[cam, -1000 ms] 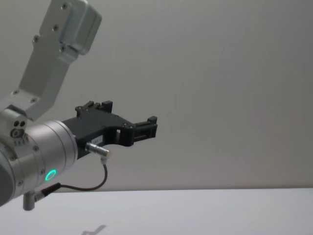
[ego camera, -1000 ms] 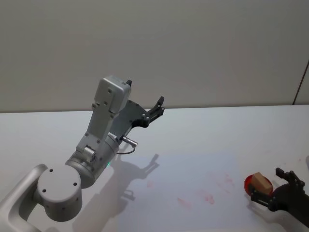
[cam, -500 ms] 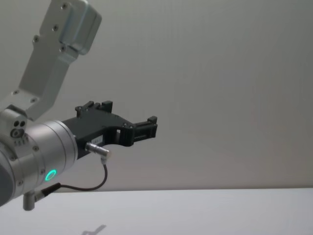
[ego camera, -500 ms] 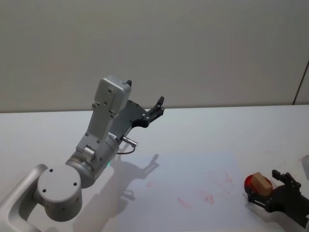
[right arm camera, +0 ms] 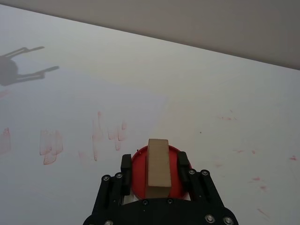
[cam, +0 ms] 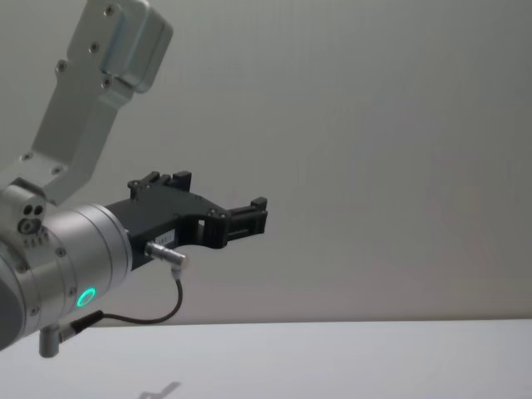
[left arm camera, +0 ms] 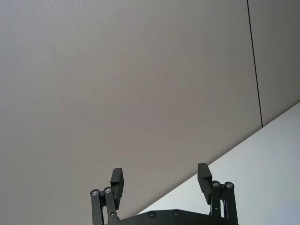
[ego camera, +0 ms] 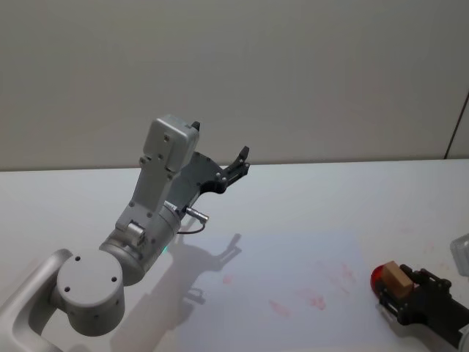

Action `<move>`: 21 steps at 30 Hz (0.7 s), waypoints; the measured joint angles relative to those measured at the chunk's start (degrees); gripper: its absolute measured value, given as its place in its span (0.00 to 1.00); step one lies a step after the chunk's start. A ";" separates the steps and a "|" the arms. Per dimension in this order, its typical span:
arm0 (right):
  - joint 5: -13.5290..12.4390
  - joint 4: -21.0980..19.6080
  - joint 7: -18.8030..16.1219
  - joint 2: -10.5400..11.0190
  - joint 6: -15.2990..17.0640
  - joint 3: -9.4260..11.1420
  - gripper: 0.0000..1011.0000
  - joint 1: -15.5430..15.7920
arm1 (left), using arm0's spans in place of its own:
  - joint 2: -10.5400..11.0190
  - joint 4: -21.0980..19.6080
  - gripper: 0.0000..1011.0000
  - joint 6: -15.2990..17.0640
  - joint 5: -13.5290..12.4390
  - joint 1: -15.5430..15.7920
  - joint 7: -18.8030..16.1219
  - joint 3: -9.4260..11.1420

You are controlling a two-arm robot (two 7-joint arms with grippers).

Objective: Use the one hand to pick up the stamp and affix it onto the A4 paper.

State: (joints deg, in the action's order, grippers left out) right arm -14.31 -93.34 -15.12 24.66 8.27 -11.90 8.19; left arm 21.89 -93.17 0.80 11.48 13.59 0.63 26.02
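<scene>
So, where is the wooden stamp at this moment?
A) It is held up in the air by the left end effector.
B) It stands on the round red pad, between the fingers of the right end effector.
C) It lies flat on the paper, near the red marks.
B: the stamp stands on the red pad, and the open right end effector has one finger on each side of it, with red showing in both gaps.

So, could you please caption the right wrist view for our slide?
Right gripper open astride the stamp on a red pad, A4 paper beyond.
</scene>
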 joint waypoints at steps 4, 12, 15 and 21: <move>0.19 0.23 0.00 -0.16 0.07 -0.09 0.50 -0.09 | 0.00 0.00 0.99 0.00 0.00 0.00 0.00 0.00; 0.38 0.46 0.13 -0.37 0.13 -0.21 0.26 -0.12 | 0.00 0.00 0.99 0.00 0.00 0.00 0.00 0.00; 0.41 0.51 0.22 -0.46 0.14 -0.25 0.22 -0.12 | 0.00 0.00 0.99 0.00 0.00 0.00 0.00 0.00; 0.42 0.54 0.36 -0.58 0.11 -0.30 0.22 -0.08 | 0.00 0.00 0.99 0.00 0.00 0.00 0.00 0.00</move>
State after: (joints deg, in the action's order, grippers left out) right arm -13.89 -92.80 -14.77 24.08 8.38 -12.19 8.11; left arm 21.89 -93.17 0.80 11.48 13.59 0.63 26.02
